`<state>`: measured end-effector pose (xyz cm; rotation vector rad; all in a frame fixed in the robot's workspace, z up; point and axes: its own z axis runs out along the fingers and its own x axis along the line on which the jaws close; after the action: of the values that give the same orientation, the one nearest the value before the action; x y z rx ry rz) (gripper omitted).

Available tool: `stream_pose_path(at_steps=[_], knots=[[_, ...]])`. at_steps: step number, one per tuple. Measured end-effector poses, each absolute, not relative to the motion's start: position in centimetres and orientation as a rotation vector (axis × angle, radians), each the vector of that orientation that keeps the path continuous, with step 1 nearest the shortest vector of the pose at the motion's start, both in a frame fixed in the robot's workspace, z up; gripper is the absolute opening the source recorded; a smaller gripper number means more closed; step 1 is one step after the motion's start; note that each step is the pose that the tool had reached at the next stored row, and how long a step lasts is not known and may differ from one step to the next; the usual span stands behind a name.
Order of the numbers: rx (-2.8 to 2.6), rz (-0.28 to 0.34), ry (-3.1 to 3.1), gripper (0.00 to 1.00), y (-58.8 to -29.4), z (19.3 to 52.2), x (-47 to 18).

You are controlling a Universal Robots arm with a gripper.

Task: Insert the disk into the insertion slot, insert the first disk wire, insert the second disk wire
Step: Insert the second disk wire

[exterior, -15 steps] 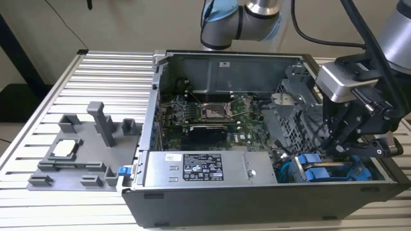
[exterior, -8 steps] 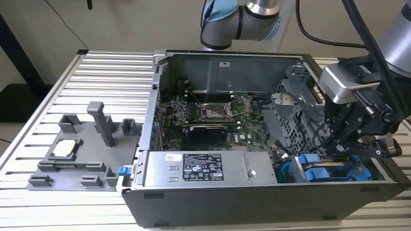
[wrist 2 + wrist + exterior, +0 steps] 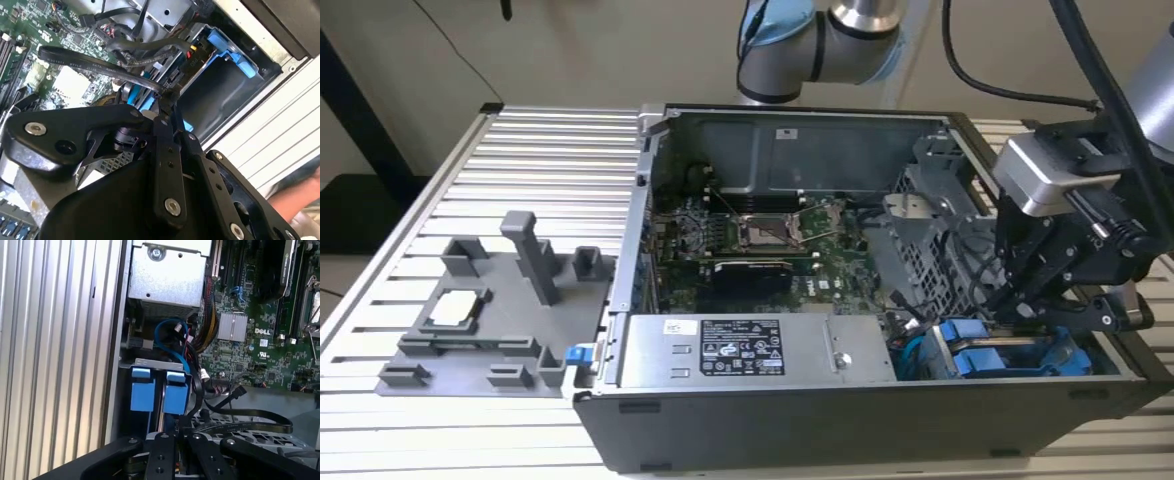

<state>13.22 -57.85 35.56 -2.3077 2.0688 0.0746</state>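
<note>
Exterior view: computer case (image 3: 854,400) lies open on a slatted metal table (image 3: 520,160). Gripper (image 3: 1034,315) hangs low over the case corner at the exterior view's right, right above blue carrier tabs (image 3: 977,345) seated beside the grey perforated drive cage (image 3: 934,250). The disk's blue carrier (image 3: 987,362) sits down in the bay, long axis running into the case floor, tabs pointing up toward the gripper. Power-supply box (image 3: 747,350) lies alongside, toward the exterior view's left.

Second wrist view: gripper (image 3: 167,97) fingers (image 3: 161,125) are drawn close together, pinching a flat black cable (image 3: 95,67) at its connector end (the contact itself is partly hidden). Blue carrier frame (image 3: 227,47) shows inside the dark insertion slot (image 3: 220,90). Motherboard (image 3: 65,80) sits behind.

First wrist view: two blue tabs (image 3: 142,390) stand side by side in the bay, end-on to the camera. Black flat cable (image 3: 250,415) loops near the fingers (image 3: 162,450). Blue wire (image 3: 170,335) curls above the tabs.
</note>
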Motion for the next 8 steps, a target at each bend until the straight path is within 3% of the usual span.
stream_pose_path(at_steps=[8], knots=[[-2.262,0.081,2.109,0.16,-57.85,34.71,13.60]])
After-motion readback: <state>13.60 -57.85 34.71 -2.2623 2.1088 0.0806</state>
